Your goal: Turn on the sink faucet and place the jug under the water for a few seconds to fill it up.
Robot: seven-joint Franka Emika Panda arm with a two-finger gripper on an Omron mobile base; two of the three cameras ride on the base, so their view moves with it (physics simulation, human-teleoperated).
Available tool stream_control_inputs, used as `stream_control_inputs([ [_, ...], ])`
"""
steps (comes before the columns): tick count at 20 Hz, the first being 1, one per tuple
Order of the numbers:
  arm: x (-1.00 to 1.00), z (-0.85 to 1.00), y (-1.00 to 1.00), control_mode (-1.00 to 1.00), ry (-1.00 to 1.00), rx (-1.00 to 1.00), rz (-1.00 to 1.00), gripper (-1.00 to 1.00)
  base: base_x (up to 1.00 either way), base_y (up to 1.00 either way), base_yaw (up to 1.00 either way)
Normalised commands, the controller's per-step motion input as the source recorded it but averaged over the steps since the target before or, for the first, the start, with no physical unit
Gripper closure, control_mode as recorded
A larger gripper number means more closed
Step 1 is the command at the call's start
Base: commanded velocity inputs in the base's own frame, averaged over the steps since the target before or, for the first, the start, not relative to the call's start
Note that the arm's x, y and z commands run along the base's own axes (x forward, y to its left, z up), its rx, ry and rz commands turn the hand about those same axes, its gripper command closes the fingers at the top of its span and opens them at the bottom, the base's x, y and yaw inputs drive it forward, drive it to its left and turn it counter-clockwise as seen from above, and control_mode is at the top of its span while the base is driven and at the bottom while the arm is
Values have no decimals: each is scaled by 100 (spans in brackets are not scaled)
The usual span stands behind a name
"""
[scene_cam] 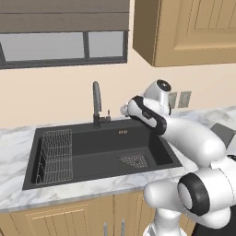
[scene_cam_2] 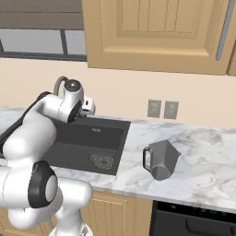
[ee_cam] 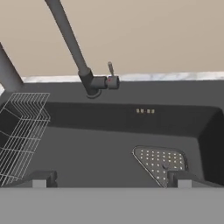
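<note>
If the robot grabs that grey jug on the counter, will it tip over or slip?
The jug looks stiff and hard, so it probably won't squash. It seems to lean on the marble counter, and its rim is wider than its bottom, so a sideways push might tip it. Its loop handle likely gives a surer hold than the smooth faceted sides.

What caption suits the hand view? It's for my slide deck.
Open gripper faces the dry sink faucet and its lever above the black sink.
</note>
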Motion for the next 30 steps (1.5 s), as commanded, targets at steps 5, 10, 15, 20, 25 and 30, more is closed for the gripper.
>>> stream_control_inputs([
  [5,47,-14,0,-100,0,3,0,-100,0,0,0],
  [10,43,-19,5,-100,0,1,0,-100,0,0,0],
  [15,34,-18,6,-100,0,1,0,-100,0,0,0],
  [20,39,-18,10,-100,0,0,0,-100,0,0,0],
  [25,35,-25,14,-100,0,0,0,-100,0,0,0],
  [30,38,-20,8,-100,0,0,0,-100,0,0,0],
])
